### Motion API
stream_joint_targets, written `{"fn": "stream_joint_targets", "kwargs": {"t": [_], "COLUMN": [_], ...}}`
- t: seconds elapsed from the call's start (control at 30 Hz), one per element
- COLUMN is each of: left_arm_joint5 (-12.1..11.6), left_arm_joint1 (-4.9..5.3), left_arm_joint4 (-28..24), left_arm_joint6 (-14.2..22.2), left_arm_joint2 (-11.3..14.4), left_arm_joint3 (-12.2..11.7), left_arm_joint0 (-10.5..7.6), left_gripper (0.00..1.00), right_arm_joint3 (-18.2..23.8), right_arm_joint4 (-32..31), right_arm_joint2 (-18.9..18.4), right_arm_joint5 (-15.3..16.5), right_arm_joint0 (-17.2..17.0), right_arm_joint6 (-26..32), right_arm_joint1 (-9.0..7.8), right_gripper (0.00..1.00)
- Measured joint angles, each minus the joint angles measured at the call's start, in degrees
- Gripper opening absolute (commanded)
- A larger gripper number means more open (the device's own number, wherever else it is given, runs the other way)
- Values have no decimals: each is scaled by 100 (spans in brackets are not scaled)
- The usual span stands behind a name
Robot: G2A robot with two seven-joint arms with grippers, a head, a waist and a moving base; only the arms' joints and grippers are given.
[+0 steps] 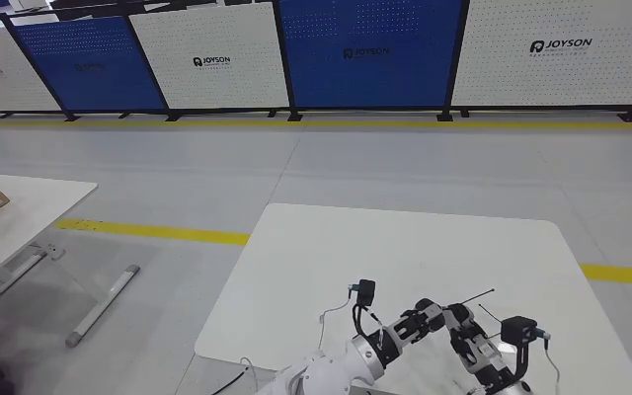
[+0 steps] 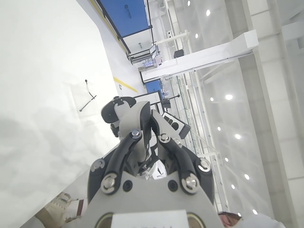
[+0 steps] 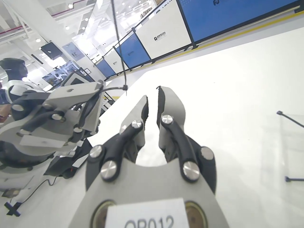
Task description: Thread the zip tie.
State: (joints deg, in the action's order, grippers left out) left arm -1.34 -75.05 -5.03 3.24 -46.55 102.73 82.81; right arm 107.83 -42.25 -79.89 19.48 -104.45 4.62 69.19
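Observation:
My left gripper (image 3: 101, 87) is shut on a black zip tie (image 3: 114, 88), held above the white table's (image 1: 395, 257) near edge. The strap runs from its fingers to the small head (image 3: 125, 87), and a second tie's tail (image 3: 116, 24) tip is through the head, the rest of that tie sticking up to its own head. My right gripper (image 3: 152, 92) sits just beside the head, open by a narrow gap with nothing between its fingers. From above, the left gripper (image 1: 433, 316) and right gripper (image 1: 460, 318) nearly meet, with the second tie's head end pointing away. In the left wrist view, its own fingers (image 2: 145, 112) are pressed together.
Two spare black zip ties (image 3: 291, 119) (image 3: 294, 179) lie on the table beside my right gripper; the left wrist view shows them as spare ties (image 2: 87, 96). Blue and white partition panels (image 1: 365, 49) stand far behind the table.

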Motion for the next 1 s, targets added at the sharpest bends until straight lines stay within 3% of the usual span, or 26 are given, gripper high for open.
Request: {"fn": "stream_joint_targets", "kwargs": {"t": [0.2, 0.27, 0.4, 0.77, 1.0], "left_arm_joint5": [18, 32, 73, 139, 207], "left_arm_joint1": [-8, -9, -14, -15, -5], "left_arm_joint4": [6, 4, -67, -266, -288], "left_arm_joint6": [-9, -11, -24, 70, 178], "left_arm_joint2": [11, 8, -6, -65, -85], "left_arm_joint3": [-13, -16, -20, 9, 21], "left_arm_joint0": [-12, -10, -2, 9, 10], "left_gripper": [0, 0, 0, 0, 0], "right_arm_joint3": [19, 17, 32, 54, 73], "right_arm_joint4": [-29, -42, -109, -150, -116], "right_arm_joint2": [28, 37, 64, 146, 166], "right_arm_joint5": [0, 0, 0, 0, 0], "right_arm_joint0": [-14, -19, -22, -51, -62], "right_arm_joint6": [-128, -178, -227, -400, -499], "right_arm_joint1": [-50, -64, -94, -208, -279], "right_gripper": [24, 31, 35, 32, 24]}}
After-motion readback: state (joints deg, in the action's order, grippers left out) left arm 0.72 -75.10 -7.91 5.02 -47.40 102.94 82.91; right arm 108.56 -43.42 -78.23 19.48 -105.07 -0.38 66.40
